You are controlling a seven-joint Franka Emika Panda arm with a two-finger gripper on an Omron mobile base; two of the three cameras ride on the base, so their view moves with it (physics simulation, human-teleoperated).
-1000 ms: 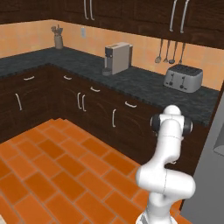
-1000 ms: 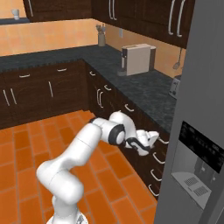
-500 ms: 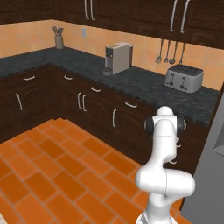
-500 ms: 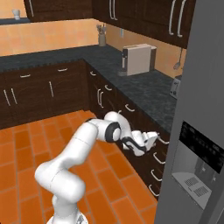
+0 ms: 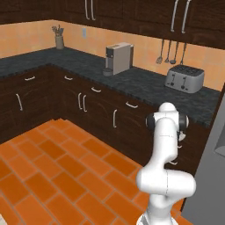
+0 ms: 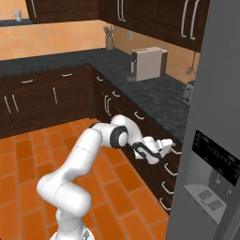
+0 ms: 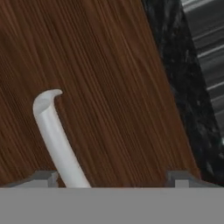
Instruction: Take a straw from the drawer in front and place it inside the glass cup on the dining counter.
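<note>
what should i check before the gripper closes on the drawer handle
1. Gripper open: ok, the fingertips stand wide apart in the hand view.
2. Handle between the fingertips: ok, though it sits well toward one fingertip, off centre.
3. Gripper at the drawer front: ok, the wood panel is close ahead, and the right base view shows the gripper against the cabinet drawers.
4. Drawer closed: cannot tell for sure; no opening or gap shows.
5. Straw in place inside: cannot tell, the drawer's inside is hidden.
6. Contact with the handle: cannot tell from these views.
</note>
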